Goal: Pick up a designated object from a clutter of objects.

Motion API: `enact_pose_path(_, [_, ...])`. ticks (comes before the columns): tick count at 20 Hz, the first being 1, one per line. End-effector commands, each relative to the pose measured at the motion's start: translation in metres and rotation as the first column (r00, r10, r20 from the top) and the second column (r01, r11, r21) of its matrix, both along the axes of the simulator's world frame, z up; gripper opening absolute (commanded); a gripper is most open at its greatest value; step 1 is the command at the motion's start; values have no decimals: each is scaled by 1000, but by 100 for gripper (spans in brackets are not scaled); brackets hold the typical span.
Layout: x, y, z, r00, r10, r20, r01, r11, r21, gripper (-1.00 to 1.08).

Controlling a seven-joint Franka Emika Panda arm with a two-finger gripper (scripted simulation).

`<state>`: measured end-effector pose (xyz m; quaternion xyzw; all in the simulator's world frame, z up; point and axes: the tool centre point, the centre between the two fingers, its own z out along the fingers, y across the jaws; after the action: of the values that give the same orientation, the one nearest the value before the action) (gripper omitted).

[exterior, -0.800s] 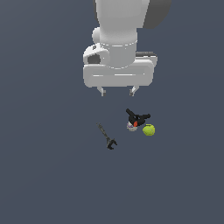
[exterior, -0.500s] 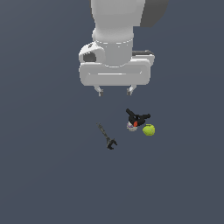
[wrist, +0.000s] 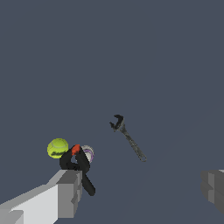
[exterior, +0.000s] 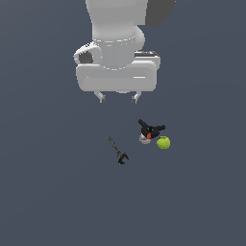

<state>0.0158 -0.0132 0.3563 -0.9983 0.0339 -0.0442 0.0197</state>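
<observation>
A small yellow-green ball (exterior: 163,142) lies on the dark floor toward the exterior view's right, touching a black tool with a red end (exterior: 149,131). A thin dark wrench-like tool (exterior: 117,150) lies apart from them, toward that view's left. These three and a small round whitish object beside the black tool make up the clutter. My gripper (exterior: 118,98) hangs open well above the floor, with nothing between its fingers (exterior: 101,97). In the wrist view the ball (wrist: 57,148) sits beside the black tool (wrist: 78,162), whose lower end is partly covered by one grey finger (wrist: 65,192); the wrench (wrist: 129,137) lies between the two fingers.
Apart from the four items, only the flat dark grey floor (exterior: 53,192) shows. The arm's large white body (exterior: 117,48) fills the upper middle of the exterior view.
The gripper and wrist have shifted slightly toward the exterior view's left and a little upward. The ball and both tools have not moved.
</observation>
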Motion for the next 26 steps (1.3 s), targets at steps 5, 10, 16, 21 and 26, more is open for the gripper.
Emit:
enact_pose_path(5, [3, 10, -12, 1000, -28, -6, 28, 1000, -1, 100])
enact_pose_path(10, [8, 25, -30, 997, -70, -15, 70, 998, -4, 100])
enact_pose_path(16, [12, 52, -63, 989, -144, -28, 144, 990, -9, 100])
enact_pose_path(21, [14, 79, -94, 976, -213, -39, 213, 977, -14, 100])
enact_pose_path(26, [12, 106, -126, 959, -281, -48, 280, 960, -19, 100])
